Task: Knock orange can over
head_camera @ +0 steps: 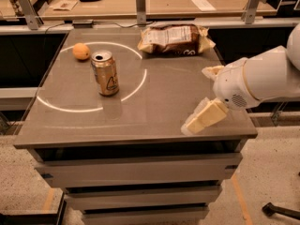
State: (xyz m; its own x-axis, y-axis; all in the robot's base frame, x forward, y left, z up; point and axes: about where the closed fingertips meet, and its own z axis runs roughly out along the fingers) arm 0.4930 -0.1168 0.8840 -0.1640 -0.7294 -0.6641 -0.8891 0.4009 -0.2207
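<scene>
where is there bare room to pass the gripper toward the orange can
Bare table lies between the orange can and the open gripper at the right edge, plus the front strip. Crowded at back: orange beside the can, snack bag.

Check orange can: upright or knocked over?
Upright: the orange can stands on its base, silver top up. The gripper is by the table corner, clear of the can.
</scene>
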